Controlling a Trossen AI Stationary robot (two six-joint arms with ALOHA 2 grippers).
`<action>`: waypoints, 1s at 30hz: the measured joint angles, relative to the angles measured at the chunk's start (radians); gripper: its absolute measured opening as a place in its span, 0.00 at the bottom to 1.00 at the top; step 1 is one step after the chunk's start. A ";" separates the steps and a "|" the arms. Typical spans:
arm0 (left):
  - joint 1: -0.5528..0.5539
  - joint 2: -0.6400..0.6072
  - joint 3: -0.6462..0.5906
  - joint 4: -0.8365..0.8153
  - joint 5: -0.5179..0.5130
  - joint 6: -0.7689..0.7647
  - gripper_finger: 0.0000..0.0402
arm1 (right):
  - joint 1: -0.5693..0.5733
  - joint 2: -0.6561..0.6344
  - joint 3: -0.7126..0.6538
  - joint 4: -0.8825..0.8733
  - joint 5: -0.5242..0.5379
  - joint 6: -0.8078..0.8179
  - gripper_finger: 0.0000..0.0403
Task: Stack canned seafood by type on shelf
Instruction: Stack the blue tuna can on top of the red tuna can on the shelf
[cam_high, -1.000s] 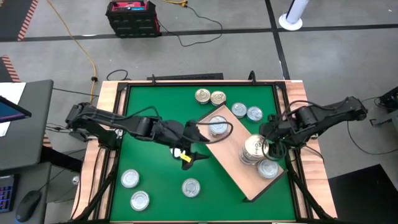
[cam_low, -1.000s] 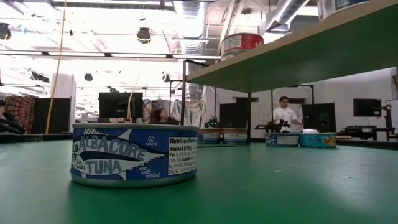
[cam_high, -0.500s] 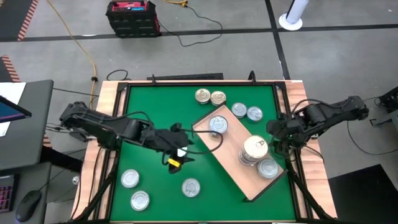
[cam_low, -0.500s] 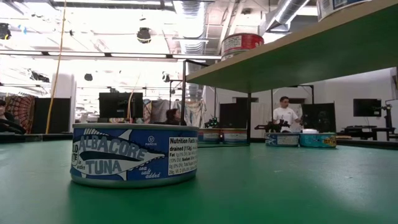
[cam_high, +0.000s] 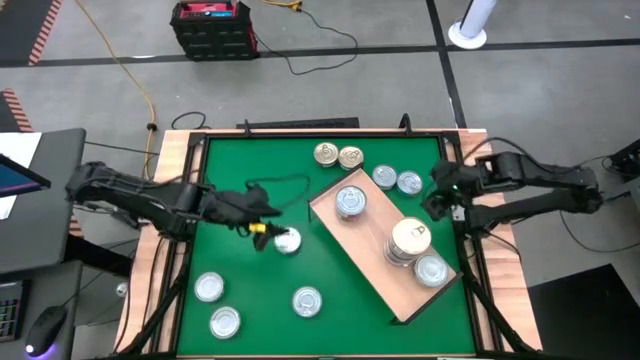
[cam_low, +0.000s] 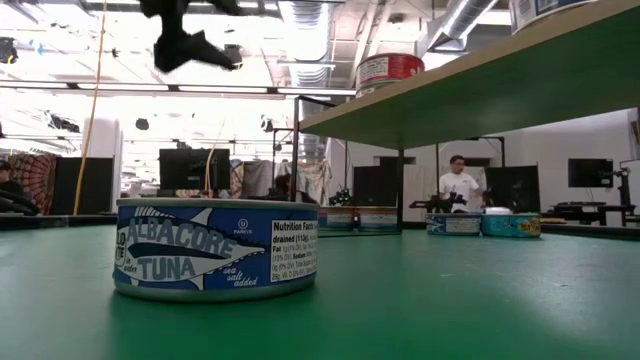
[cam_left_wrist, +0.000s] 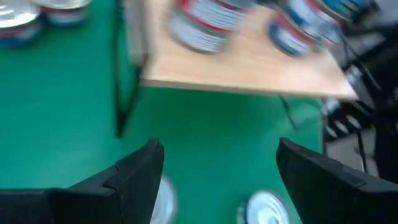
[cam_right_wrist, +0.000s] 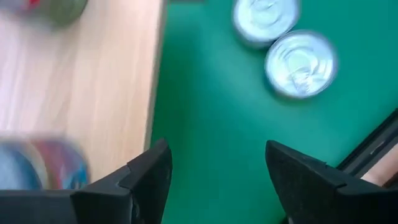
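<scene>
The shelf (cam_high: 372, 262) is a light-wood board raised slantwise on legs above the green mat. On it are one silver tin (cam_high: 350, 201), a stack of tins (cam_high: 408, 240) and another tin (cam_high: 431, 270). Loose canned seafood lies around it: two gold tins (cam_high: 337, 156), two silver ones (cam_high: 397, 180), and several near the front left (cam_high: 226, 322). My left gripper (cam_high: 262, 228) hangs open beside a silver tin (cam_high: 287, 241). My right gripper (cam_high: 440, 200) hangs open at the mat's right side, above bare mat next to the shelf's edge (cam_right_wrist: 152, 93).
A blue Albacore tuna tin (cam_low: 215, 248) fills the foreground of the low view. Wood slats (cam_high: 182, 150) frame the mat. Bare green mat (cam_high: 250, 160) lies at the far left. People and screens show in the room beyond the table.
My left gripper has drawn back from the shelf toward the table's left edge and has rolled, passing off the silver tin beside it. My right gripper has moved from the stack toward the far right and has rolled. Both have stayed open, and no tin has moved.
</scene>
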 joint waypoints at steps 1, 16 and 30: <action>0.033 -0.012 -0.015 -0.002 -0.002 -0.015 0.74 | -0.029 0.010 0.000 0.017 0.001 0.000 0.70; 0.318 0.056 -0.087 -0.197 0.322 0.125 0.74 | -0.291 0.172 0.000 0.191 -0.031 -0.174 0.70; 0.310 0.365 -0.086 -0.138 0.395 0.123 0.54 | -0.497 0.150 0.000 0.296 -0.054 -0.354 0.70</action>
